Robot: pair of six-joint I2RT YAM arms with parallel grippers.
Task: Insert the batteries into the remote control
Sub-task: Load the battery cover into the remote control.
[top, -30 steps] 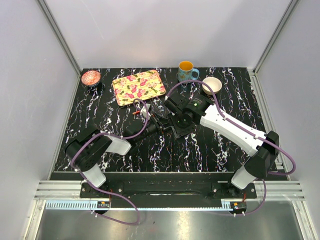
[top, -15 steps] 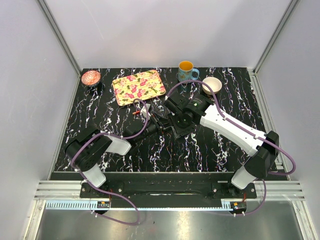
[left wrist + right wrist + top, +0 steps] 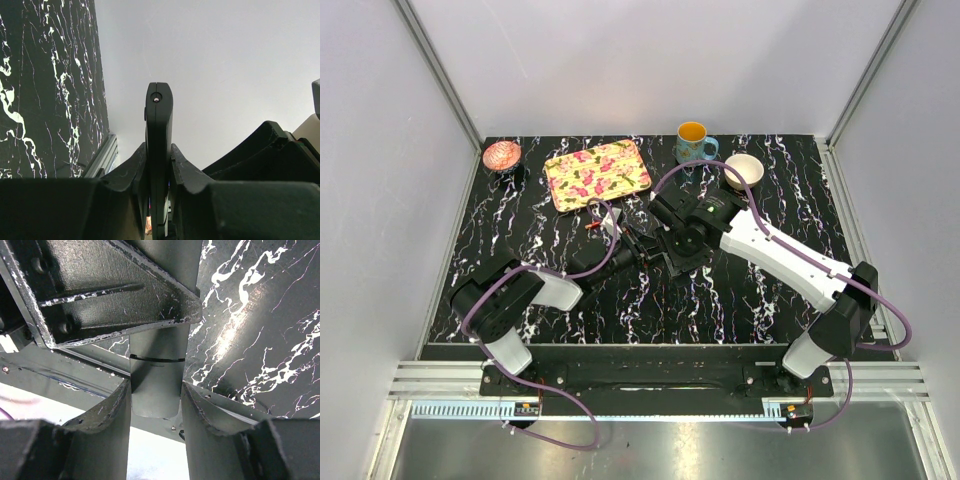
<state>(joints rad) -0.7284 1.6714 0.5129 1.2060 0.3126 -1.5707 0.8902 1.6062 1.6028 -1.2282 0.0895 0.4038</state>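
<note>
The remote control (image 3: 158,120) is a slim black bar, seen edge-on in the left wrist view, pinched between my left gripper's (image 3: 158,148) fingers. In the right wrist view its flat face (image 3: 155,365), with a thin seam line across it, sits between my right gripper's (image 3: 155,390) fingers, which press on both its sides. The left gripper's body (image 3: 100,290) fills the top of that view. In the top view the left gripper (image 3: 638,246) and the right gripper (image 3: 667,240) meet above the table's middle. A small red battery (image 3: 592,226) lies on the table just left of them; other batteries are hidden.
A floral tray (image 3: 597,174) lies at the back left, with a pink bowl (image 3: 502,155) beside it. An orange-filled teal mug (image 3: 693,141) and a white bowl (image 3: 744,170) stand at the back right. The table top (image 3: 520,220) is black marble-patterned.
</note>
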